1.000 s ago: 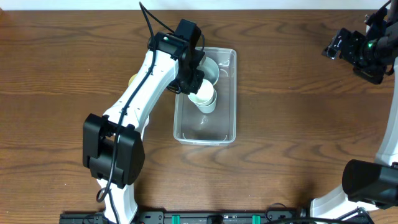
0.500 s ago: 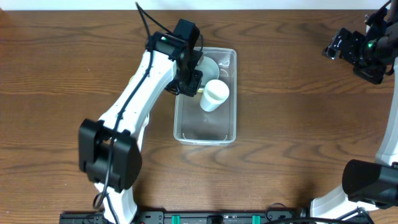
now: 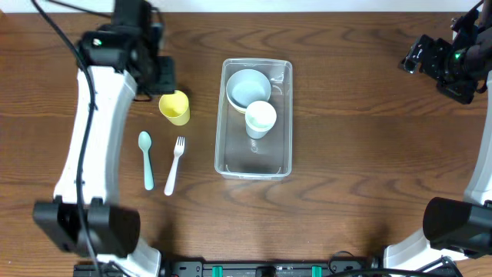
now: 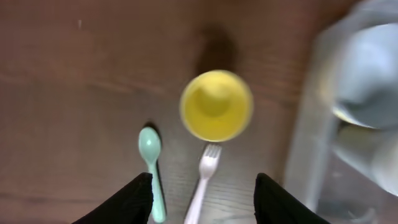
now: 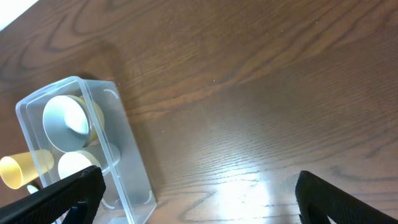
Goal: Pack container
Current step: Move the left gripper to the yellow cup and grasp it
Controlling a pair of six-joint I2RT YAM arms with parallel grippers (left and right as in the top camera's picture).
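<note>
The clear container [image 3: 280, 158] lies mid-table, holding a pale blue bowl [image 3: 247, 87] and a pale green cup [image 3: 260, 119] beside it. My left gripper [image 3: 163, 79] hovers at the far left, high above a yellow cup [image 3: 175, 108], open and empty. In the left wrist view its fingers [image 4: 134, 200] frame the yellow cup [image 4: 216, 104], a teal spoon [image 4: 151, 167] and a white fork [image 4: 205, 177]. The container [image 4: 311, 143] is blurred at the right there. My right gripper [image 3: 421, 58] is open at the far right corner, over bare wood [image 5: 249, 124].
The teal spoon [image 3: 145, 159] and white fork [image 3: 174, 164] lie side by side on the table, left of the container. The right wrist view shows the container [image 5: 134, 165] at its lower left with the bowl [image 5: 65, 118] inside.
My left gripper opened and let go of the pale green cup, which now stands in the container. The left arm swung left to above the yellow cup. The right arm stayed still.
</note>
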